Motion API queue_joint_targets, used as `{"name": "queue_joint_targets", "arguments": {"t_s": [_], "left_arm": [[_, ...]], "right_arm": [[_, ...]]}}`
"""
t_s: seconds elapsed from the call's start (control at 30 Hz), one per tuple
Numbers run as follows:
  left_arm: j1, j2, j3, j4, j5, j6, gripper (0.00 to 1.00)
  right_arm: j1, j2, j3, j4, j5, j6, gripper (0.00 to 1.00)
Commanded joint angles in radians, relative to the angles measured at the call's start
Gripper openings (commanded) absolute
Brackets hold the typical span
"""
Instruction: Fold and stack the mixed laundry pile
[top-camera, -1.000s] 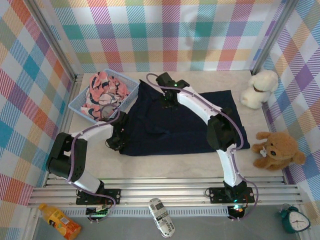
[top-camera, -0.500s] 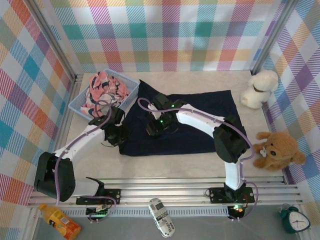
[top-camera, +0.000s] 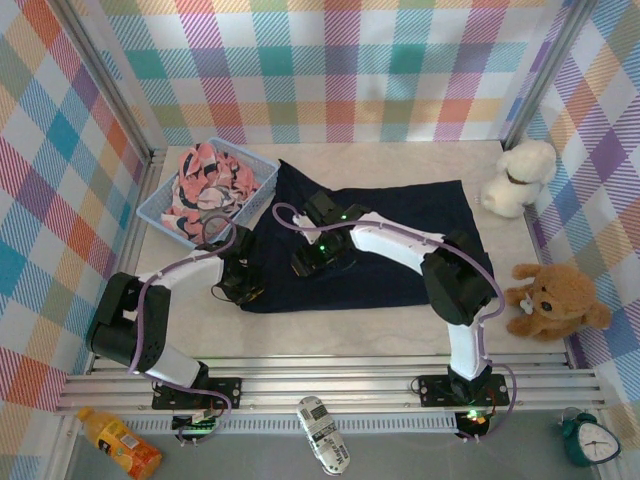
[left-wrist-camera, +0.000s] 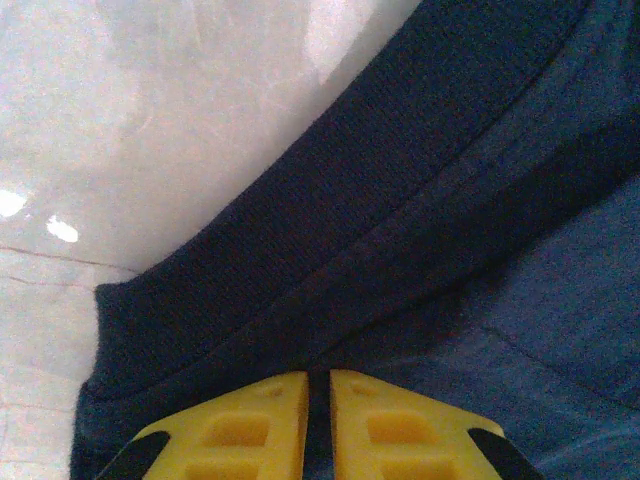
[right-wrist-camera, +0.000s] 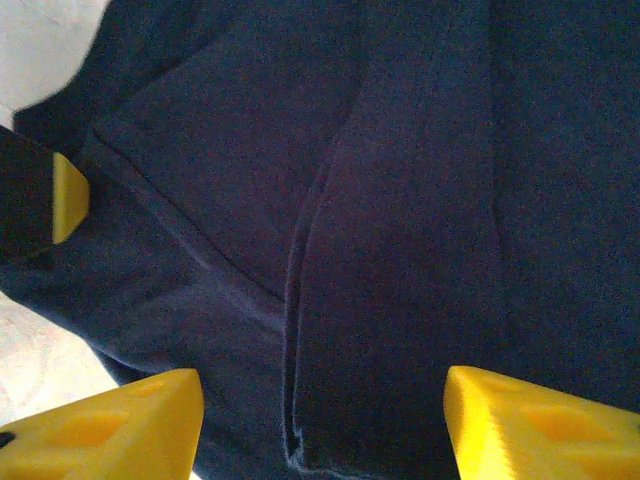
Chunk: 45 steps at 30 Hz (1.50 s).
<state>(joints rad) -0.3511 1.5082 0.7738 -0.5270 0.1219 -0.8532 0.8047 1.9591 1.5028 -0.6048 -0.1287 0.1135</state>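
Down at the near left corner of the navy T-shirt (top-camera: 420, 205), the left claw (top-camera: 243, 290) has its yellow fingers (left-wrist-camera: 250, 425) pressed nearly together, with only a thin dark slit between them, pinching the shirt's edge. In the left wrist view, a ribbed band of the shirt (left-wrist-camera: 450, 200) curves away from the left claw (left-wrist-camera: 320, 378) over the pale desk (left-wrist-camera: 120, 120).

The right claw (top-camera: 308, 265) sits near the left, its fingers spread wide apart and holding nothing. In its wrist view the right claw (right-wrist-camera: 320, 380) hangs over a long fold in the cloth (right-wrist-camera: 400, 200).

The T-shirt lies spread across the middle of the desk (top-camera: 350, 320). The pink garment (top-camera: 205, 180) lies heaped in the light blue basket (top-camera: 148, 212) at the far left, whose corner touches the shirt. A white plush toy (top-camera: 520, 178) and a brown plush toy (top-camera: 555, 300) sit on the right, clear of the cloth.
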Motion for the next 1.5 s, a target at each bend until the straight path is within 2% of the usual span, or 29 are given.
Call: {"name": "queue_joint_targets", "arguments": {"t_s": [0.0, 0.07, 0.1, 0.13, 0.27, 0.3, 0.47, 0.5, 0.57, 0.63, 0.67, 0.73, 0.8, 0.87, 0.97, 1.07, 1.23, 1.37, 1.47], "left_arm": [[-0.008, 0.039, -0.016, -0.014, -0.008, -0.006, 0.15], [-0.008, 0.044, -0.016, -0.012, -0.006, -0.005, 0.15], [-0.007, 0.044, -0.017, -0.014, -0.006, -0.003, 0.15], [-0.008, 0.045, -0.016, -0.018, -0.007, -0.002, 0.15], [-0.007, 0.035, -0.019, -0.035, -0.022, 0.005, 0.15], [-0.008, 0.031, -0.023, -0.039, -0.026, 0.005, 0.15], [-0.008, 0.015, -0.045, -0.052, -0.037, 0.005, 0.15], [-0.008, 0.010, -0.051, -0.056, -0.039, 0.005, 0.15], [-0.008, 0.002, -0.055, -0.064, -0.044, 0.006, 0.15], [-0.008, -0.011, -0.053, -0.079, -0.045, 0.010, 0.16], [-0.008, -0.017, -0.047, -0.087, -0.046, 0.014, 0.18], [-0.008, -0.035, -0.026, -0.112, -0.051, 0.025, 0.29], [-0.008, -0.057, 0.009, -0.141, -0.060, 0.035, 0.35], [-0.008, -0.082, 0.055, -0.168, -0.070, 0.046, 0.37], [-0.009, -0.113, 0.136, -0.156, -0.064, 0.072, 0.37], [-0.016, -0.094, 0.215, -0.119, -0.019, 0.094, 0.33], [-0.087, 0.035, 0.278, -0.118, 0.006, 0.101, 0.28], [-0.128, 0.109, 0.230, -0.123, -0.027, 0.057, 0.25], [-0.135, 0.123, 0.166, -0.088, -0.050, 0.030, 0.29]], "right_arm": [[0.023, 0.021, -0.001, -0.001, 0.065, -0.046, 0.66], [0.027, 0.040, 0.003, -0.001, 0.102, -0.045, 0.63], [0.028, 0.052, 0.011, -0.006, 0.120, -0.039, 0.58], [0.028, 0.058, 0.021, -0.006, 0.139, -0.033, 0.49], [0.020, 0.044, 0.051, -0.004, 0.224, 0.003, 0.02], [0.009, 0.034, 0.056, -0.001, 0.239, 0.023, 0.00], [-0.123, 0.034, 0.107, -0.009, 0.221, 0.208, 0.00], [-0.157, 0.065, 0.145, -0.035, 0.214, 0.253, 0.04], [-0.209, 0.135, 0.243, -0.093, 0.181, 0.318, 0.31], [-0.236, 0.199, 0.327, -0.150, 0.170, 0.351, 0.70], [-0.240, 0.210, 0.360, -0.175, 0.167, 0.355, 0.74], [-0.239, 0.193, 0.365, -0.185, 0.169, 0.344, 0.75], [-0.238, 0.126, 0.291, -0.147, 0.148, 0.337, 0.74], [-0.236, 0.044, 0.181, -0.107, 0.128, 0.333, 0.70], [-0.228, -0.072, 0.033, -0.085, 0.107, 0.337, 0.61], [-0.228, -0.187, -0.118, -0.074, 0.105, 0.351, 0.49], [-0.281, -0.280, -0.317, -0.115, 0.221, 0.376, 0.39], [-0.361, -0.303, -0.441, -0.092, 0.227, 0.438, 0.38], [-0.382, -0.296, -0.500, -0.082, 0.254, 0.492, 0.39]]}}
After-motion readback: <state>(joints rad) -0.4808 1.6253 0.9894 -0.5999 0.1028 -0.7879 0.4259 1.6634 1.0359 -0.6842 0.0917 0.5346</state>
